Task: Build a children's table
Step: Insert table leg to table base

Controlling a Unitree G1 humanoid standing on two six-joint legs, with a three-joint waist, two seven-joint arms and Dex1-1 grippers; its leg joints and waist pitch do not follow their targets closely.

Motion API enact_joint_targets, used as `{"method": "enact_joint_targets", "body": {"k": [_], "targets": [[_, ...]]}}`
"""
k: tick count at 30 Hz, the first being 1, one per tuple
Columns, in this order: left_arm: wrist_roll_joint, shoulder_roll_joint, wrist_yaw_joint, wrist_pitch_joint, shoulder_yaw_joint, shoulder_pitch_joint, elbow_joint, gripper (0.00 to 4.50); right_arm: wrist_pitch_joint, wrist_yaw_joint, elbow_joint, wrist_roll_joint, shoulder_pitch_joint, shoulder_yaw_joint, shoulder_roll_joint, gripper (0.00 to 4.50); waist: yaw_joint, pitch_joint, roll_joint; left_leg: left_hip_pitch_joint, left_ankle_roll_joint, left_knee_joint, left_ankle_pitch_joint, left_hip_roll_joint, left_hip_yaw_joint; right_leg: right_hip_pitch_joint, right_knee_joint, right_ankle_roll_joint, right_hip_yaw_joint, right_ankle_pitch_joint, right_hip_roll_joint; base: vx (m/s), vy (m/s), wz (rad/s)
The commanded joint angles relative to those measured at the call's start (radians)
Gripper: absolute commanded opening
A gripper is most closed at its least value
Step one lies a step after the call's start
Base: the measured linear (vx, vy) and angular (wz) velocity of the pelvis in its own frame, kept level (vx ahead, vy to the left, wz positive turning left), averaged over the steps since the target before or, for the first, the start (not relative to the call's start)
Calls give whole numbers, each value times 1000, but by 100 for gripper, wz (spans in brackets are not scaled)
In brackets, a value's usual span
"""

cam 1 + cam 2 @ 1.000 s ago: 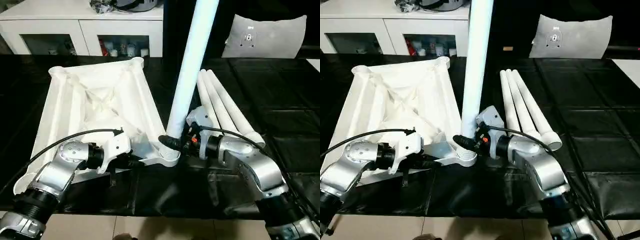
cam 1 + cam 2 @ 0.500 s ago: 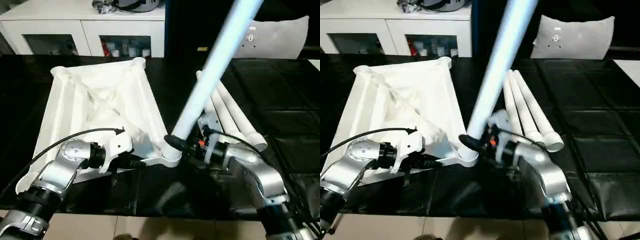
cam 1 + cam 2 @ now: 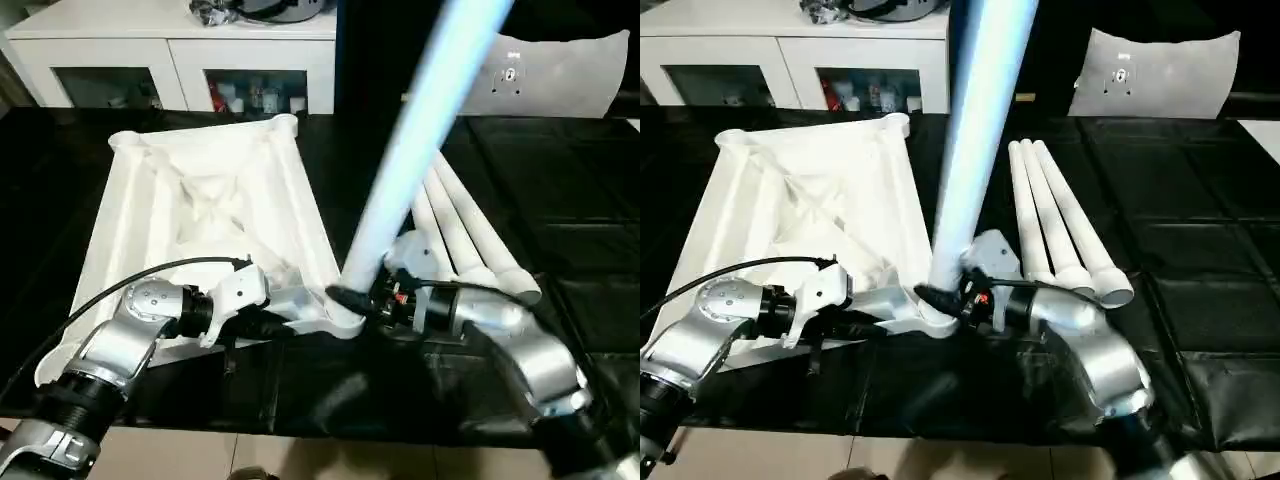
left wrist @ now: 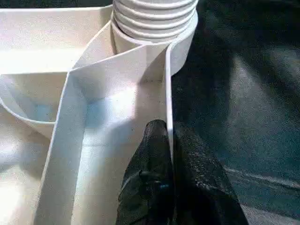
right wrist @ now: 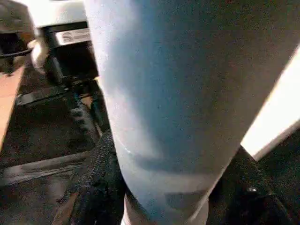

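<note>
White rim (image 4: 167,93) pinched by left end effector (image 4: 171,154), close-up.

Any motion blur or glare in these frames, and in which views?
Left eye view: the raised leg is streaked with motion blur and tinted blue; the table top is blown out, its ribs washed pale. Right wrist view: the leg is close and soft. Left wrist view: the ribbed leg end is crisp, with the black mat beside it smeared.

1. Your right gripper (image 3: 945,298) has bare black mat (image 3: 1200,190) to its right; three spare legs (image 3: 1060,225) lie close behind it.
2. The upturned tabletop (image 3: 800,210) and raised leg (image 3: 975,130) block the middle.
</note>
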Motion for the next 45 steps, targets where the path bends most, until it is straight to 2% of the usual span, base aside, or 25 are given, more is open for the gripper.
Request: {"method": "enact_joint_targets", "body": {"k": [1,3,4,5,9,13,15,18,25,27,28,30,31,32,33,34,35,36,37,38,39,40,42,43,45], "targets": [[-12,4,-7,-15,10,-42,9,0,89,82,75,-15,62,119,-9,188,-13,-20,1,0,40,-81,-214,59,-22,24,-103,-159,66,-278,-89,0,0,0],[-16,4,-31,-23,7,-61,23,0,135,110,86,17,55,122,5,188,-17,-17,0,1,42,-83,-211,58,-22,25,-103,-163,66,-257,-89,0,0,0],[-16,4,-31,-23,7,-61,23,0,135,110,86,17,55,122,5,188,-17,-18,0,4,45,-84,-208,59,-22,25,-103,-169,66,-246,-89,0,0,0],[-9,2,-47,-29,1,-90,48,0,138,133,112,8,38,148,13,188,-19,-9,1,3,45,-86,-213,59,-21,21,-105,-173,66,-236,-89,0,0,0],[4,-7,-33,-29,16,-144,108,0,124,147,113,-18,32,190,21,188,-21,0,0,4,40,-92,-217,63,-23,23,-104,-186,65,-207,-91,0,0,0],[24,-2,-16,-46,22,-171,152,0,136,150,90,-11,38,197,27,188,-27,9,-1,6,30,-100,-257,66,-24,23,-112,-176,67,-276,-96,0,0,0],[48,19,9,-55,33,-202,200,0,134,134,71,-15,48,204,39,188,-28,18,0,9,22,-105,-291,66,-27,19,-120,-163,69,-355,-101,0,0,0],[45,30,14,-44,47,-201,204,0,128,116,65,-18,51,199,50,188,-31,24,-1,7,19,-109,-297,67,-29,17,-125,-159,72,-402,-104,0,0,0],[33,44,32,-34,77,-186,216,0,114,86,57,-30,58,177,81,188,-31,37,-3,8,24,-116,-302,69,-32,7,-140,-118,77,-540,-110,0,0,0],[13,52,61,11,106,-142,148,0,113,38,62,-33,59,147,109,188,-33,39,-4,8,19,-118,-312,70,-34,4,-143,-110,77,-574,-113,0,0,0],[-11,56,98,69,139,-86,58,0,108,-13,70,-42,55,120,130,188,-35,40,-6,6,8,-122,-324,73,-37,3,-140,-114,78,-589,-116,0,0,0],[-21,55,118,101,155,-58,11,0,111,-33,77,-41,51,106,140,188,-46,44,-5,-3,3,-126,-344,71,-44,6,-140,-106,73,-612,-114,0,0,0],[-26,54,129,117,162,-42,-14,0,115,-40,81,-37,49,97,146,188,-51,40,-5,2,2,-124,-337,73,-42,2,-138,-110,76,-590,-114,0,0,0],[-31,51,157,155,178,-3,-78,0,119,-66,88,-42,45,81,155,188,-57,39,-10,-8,7,-127,-308,76,-43,10,-131,-125,74,-539,-114,0,0,0],[-38,43,189,202,197,47,-158,0,122,-86,93,-45,40,69,162,188,-60,41,-7,-9,15,-128,-294,73,-39,8,-133,-131,71,-504,-107,0,0,0],[-43,38,209,232,208,78,-209,0,123,-97,97,-49,37,61,167,188,-63,35,-9,-9,11,-127,-279,76,-38,12,-126,-145,71,-456,-107,0,0,0],[-49,18,242,281,222,124,-293,0,130,-118,102,-52,32,49,176,188,-68,36,-8,-12,13,-127,-261,77,-37,15,-121,-160,70,-407,-106,0,0,0],[-52,5,261,309,229,151,-343,0,134,-129,104,-53,29,43,182,188,-74,35,-12,-19,25,-126,-225,75,-36,20,-115,-183,67,-337,-103,0,0,0],[-51,-25,291,364,229,189,-429,0,130,-147,114,-62,23,38,193,188,-77,35,-12,-14,29,-124,-220,73,-31,18,-117,-189,68,-317,-100,55,17,-5],[-45,-59,324,410,224,219,-503,0,129,-168,126,-70,15,34,206,188,-87,29,-23,-14,45,-116,-176,72,-24,24,-112,-217,69,-240,-101,55,17,-5],[-31,-115,371,469,204,251,-596,0,122,-201,152,-83,0,30,226,188,-88,30,-27,-9,60,-110,-147,70,-19,20,-113,-224,70,-211,-99,57,1,0],[-28,-127,381,482,198,257,-614,0,119,-209,158,-87,-4,30,231,188,-93,28,-34,-15,67,-107,-124,69,-19,27,-109,-232,70,-186,-99,56,-6,0],[-11,-163,419,518,175,269,-662,0,115,-237,181,-95,-15,23,248,188,-90,26,-33,-15,93,-99,-63,60,-15,29,-107,-235,68,-129,-95,28,-3,0],[-1,-178,444,536,164,273,-684,0,119,-253,193,-96,-20,18,259,188,-93,21,-42,-15,107,-95,-34,60,-13,33,-100,-242,68,-79,-93,0,0,0],[33,-205,493,593,137,271,-722,0,113,-287,219,-110,-36,15,276,188,-89,21,-40,-14,123,-93,-7,58,-12,33,-97,-243,65,-38,-91,0,0,0]]}}
